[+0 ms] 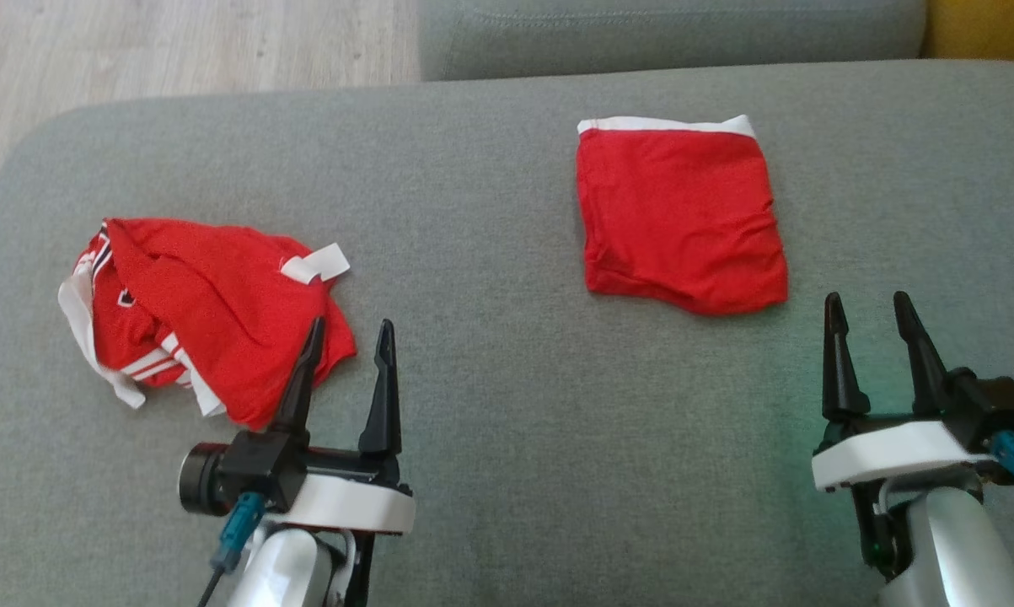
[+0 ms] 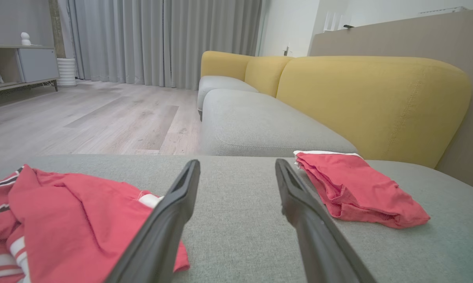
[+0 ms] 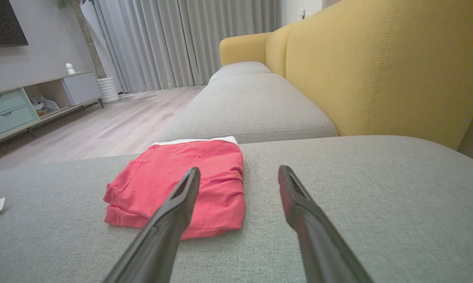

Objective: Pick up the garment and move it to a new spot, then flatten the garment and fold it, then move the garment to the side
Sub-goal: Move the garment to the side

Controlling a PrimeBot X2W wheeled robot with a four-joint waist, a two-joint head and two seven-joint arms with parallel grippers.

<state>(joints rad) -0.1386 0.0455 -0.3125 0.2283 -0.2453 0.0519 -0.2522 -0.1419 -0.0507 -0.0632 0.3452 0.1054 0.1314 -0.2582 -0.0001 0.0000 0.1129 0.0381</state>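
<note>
Left gripper (image 1: 351,324): spread wide, empty, low over grey cushion (image 1: 507,405); in head view one finger overlaps the near edge of the crumpled garment (image 1: 211,303), contact unclear. Right gripper (image 1: 866,297): likewise spread, holding nothing, just short of the folded garment (image 1: 682,219), not touching. Folded garment: flat red square, white band on far edge, right part of cushion. Crumpled garment: red heap with white stripes and tag, left part, well apart from the folded one. Yellow backrest (image 3: 378,59) beyond.
</note>
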